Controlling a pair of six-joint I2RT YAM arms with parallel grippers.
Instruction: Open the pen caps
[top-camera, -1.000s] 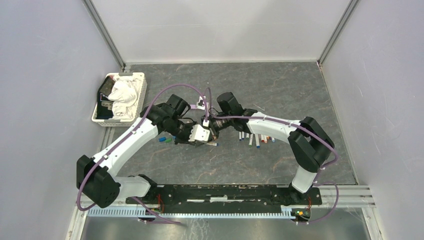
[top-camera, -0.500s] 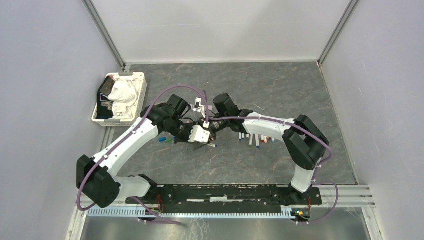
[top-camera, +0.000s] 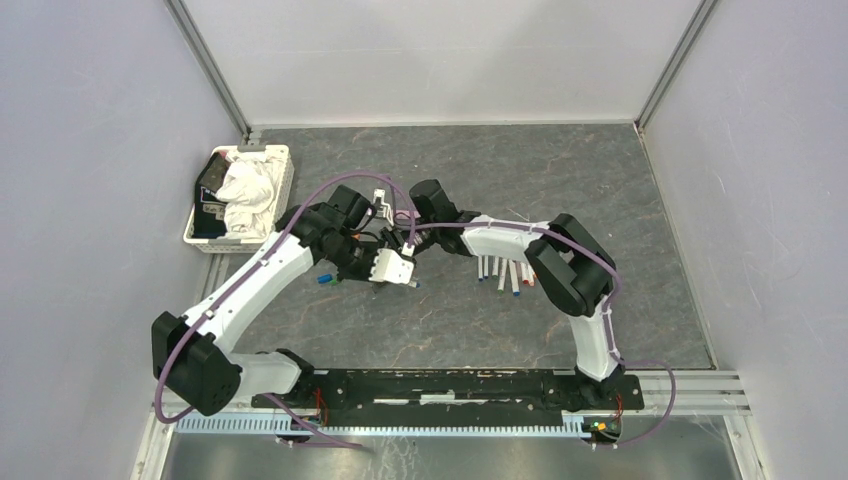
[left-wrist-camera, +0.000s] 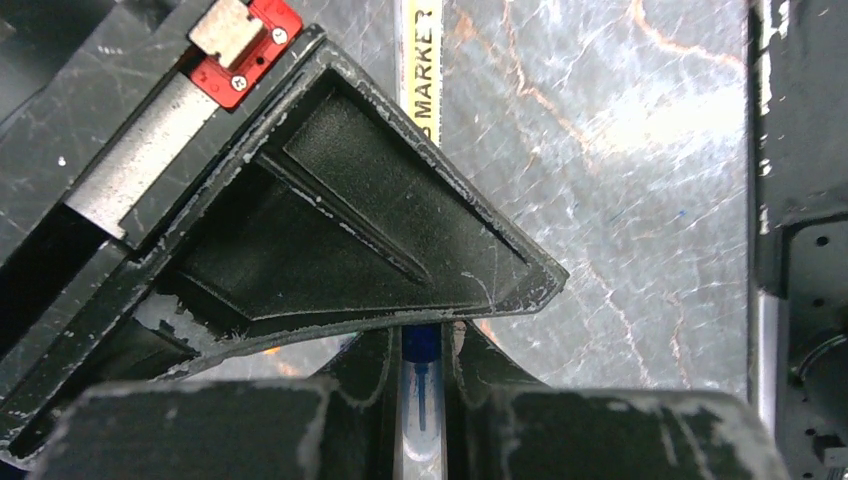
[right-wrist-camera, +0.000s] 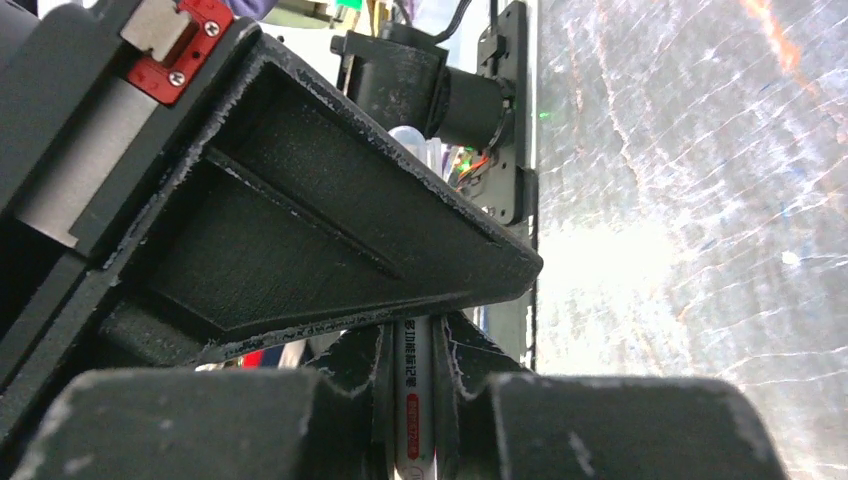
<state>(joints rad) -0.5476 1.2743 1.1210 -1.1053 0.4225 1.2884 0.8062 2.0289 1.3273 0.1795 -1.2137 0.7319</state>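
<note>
Both grippers meet left of the table's middle and hold one white marker between them. My left gripper (top-camera: 396, 268) (left-wrist-camera: 425, 340) is shut on the marker's end, where a clear cap (left-wrist-camera: 425, 410) covers a blue nib below a blue collar. The white barrel (left-wrist-camera: 420, 60) runs on past the upper finger. My right gripper (top-camera: 400, 228) (right-wrist-camera: 412, 335) is shut on the marker's white barrel (right-wrist-camera: 412, 400), which bears a red label. Two loose pen caps, blue (top-camera: 324, 279) and green (top-camera: 338, 280), lie on the table just left of the left gripper.
A row of several white markers (top-camera: 503, 274) lies right of the grippers, under the right forearm. A white basket (top-camera: 282, 190) with a white cloth stands at the far left. Grey walls close in the table on three sides.
Both grippers have moved left and a little away from the arm bases, still holding the marker together. The right arm has stretched further left and its elbow has swung inward.
</note>
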